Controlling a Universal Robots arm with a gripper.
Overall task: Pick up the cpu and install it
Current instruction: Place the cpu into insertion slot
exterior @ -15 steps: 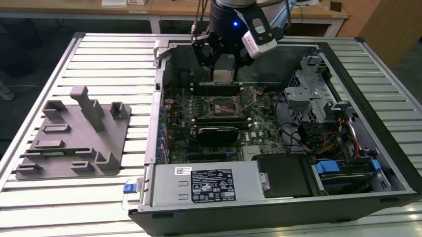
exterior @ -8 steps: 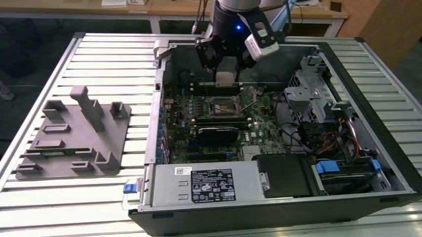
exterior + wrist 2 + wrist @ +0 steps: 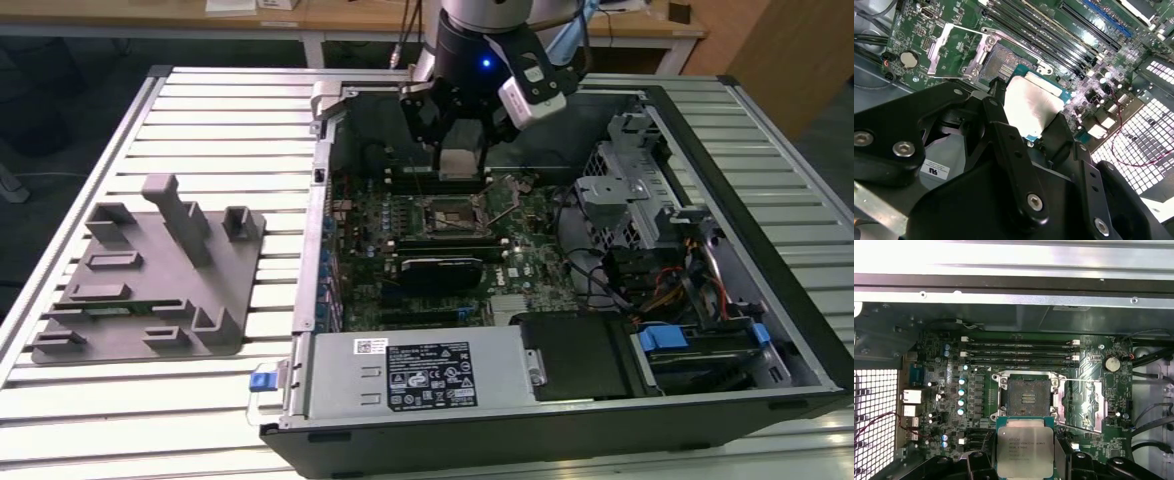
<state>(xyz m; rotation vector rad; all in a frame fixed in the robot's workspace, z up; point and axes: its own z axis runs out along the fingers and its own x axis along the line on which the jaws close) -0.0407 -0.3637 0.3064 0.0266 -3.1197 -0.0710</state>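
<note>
Hanging inside the open computer case [image 3: 787, 330], the gripper [image 3: 458, 152] is seen closed on the cpu [image 3: 458, 162], which is held clear above the motherboard [image 3: 534, 262]. In the second wrist view the gripper [image 3: 1031, 112] is narrowed to the chip's width, and its black fingers [image 3: 1004, 135] are pressed against two opposite edges of the cpu [image 3: 1029, 107]. In the first wrist view the cpu [image 3: 1025, 447] is shown lying flat, its silvery metal top turned up toward the camera and its pale green rim visible around it. The chip is close to square, so no long axis can be made out; its edges are lined up parallel with the frame of the cpu socket [image 3: 1028, 396]. The chip is placed just beside that socket, not over it. The socket is uncovered, with its metal load plate [image 3: 1081, 405] swung open to one side. A grey fixture [image 3: 147, 285] is seen on the slatted table [image 3: 254, 110], toward the exterior view's left
</note>
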